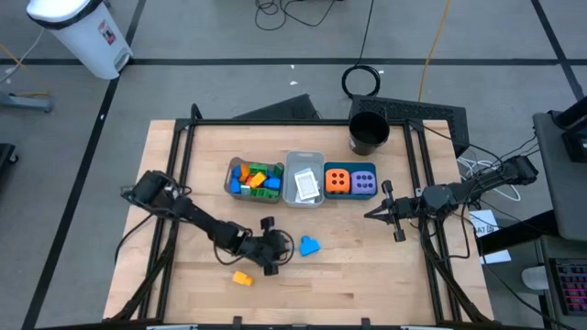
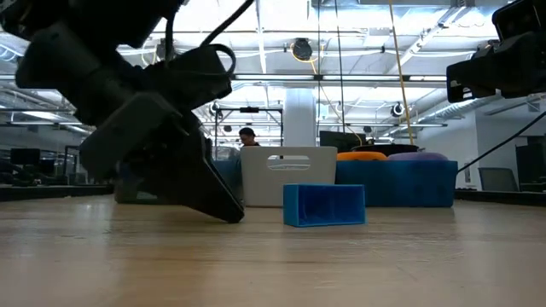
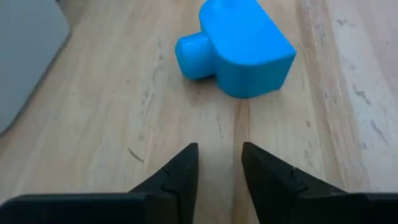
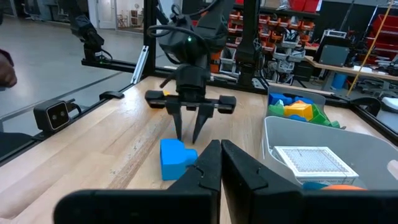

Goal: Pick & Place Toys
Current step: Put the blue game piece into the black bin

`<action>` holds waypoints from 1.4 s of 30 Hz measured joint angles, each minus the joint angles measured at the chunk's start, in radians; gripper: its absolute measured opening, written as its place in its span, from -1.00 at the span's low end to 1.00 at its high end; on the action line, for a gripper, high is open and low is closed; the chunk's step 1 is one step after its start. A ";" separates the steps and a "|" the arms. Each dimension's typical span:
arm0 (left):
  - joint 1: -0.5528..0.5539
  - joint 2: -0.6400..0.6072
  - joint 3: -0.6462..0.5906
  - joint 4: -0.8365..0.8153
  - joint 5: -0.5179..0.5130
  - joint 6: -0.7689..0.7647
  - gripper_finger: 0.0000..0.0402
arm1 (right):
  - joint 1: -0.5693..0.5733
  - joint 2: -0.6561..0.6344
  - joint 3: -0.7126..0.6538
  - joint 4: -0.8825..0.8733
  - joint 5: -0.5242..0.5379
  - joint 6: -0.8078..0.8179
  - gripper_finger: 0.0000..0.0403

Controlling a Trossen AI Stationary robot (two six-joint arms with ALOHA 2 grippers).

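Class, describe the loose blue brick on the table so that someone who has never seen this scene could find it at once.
Start at the row of bins across the middle of the wooden table. Just in front of the grey bin, on bare wood, lies the blue brick, directly ahead of the left gripper. Unlike the yellow brick behind that gripper, it is blue with a round stud.

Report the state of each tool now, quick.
Left tool: open a narrow gap, holding nothing, tips just short of the blue brick.
Right tool: shut, empty, waiting at the table's right side.
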 joint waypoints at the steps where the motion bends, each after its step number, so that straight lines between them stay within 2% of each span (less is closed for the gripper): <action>1: 0.005 -0.009 0.000 -0.026 0.023 -0.014 -0.36 | 0.000 0.000 0.000 0.000 0.000 -0.001 -0.98; 6: 0.022 -0.107 -0.006 -0.123 0.113 0.005 -0.40 | 0.000 0.000 0.000 0.000 0.000 -0.002 -0.98; 12: 0.028 -0.168 -0.002 0.037 0.071 0.258 -0.36 | 0.000 0.000 0.000 0.000 0.000 -0.002 -0.98; 16: 0.066 -0.167 0.013 0.156 0.098 0.282 -0.15 | 0.000 0.000 0.000 0.000 0.002 -0.005 -0.98; 20: 0.116 -0.151 0.036 0.162 0.129 0.220 0.11 | 0.000 0.000 0.000 0.000 0.003 -0.010 -0.98; 23: 0.132 -0.116 0.040 0.163 0.150 0.215 0.22 | 0.000 0.000 0.000 0.000 0.003 -0.010 -0.98; 28: 0.131 -0.019 0.044 0.292 0.227 0.223 0.22 | 0.000 0.000 0.000 0.000 0.004 -0.010 -0.98; 31: 0.125 0.027 0.077 0.304 0.233 0.242 0.17 | 0.000 0.000 0.000 0.000 0.004 -0.010 -0.98; 35: 0.125 0.079 0.134 0.211 0.235 0.226 0.09 | 0.000 0.000 0.000 0.000 0.004 -0.010 -0.98; 42: 0.119 0.062 0.221 -0.139 0.236 0.161 -0.05 | 0.000 0.000 0.000 0.000 0.001 -0.003 -0.98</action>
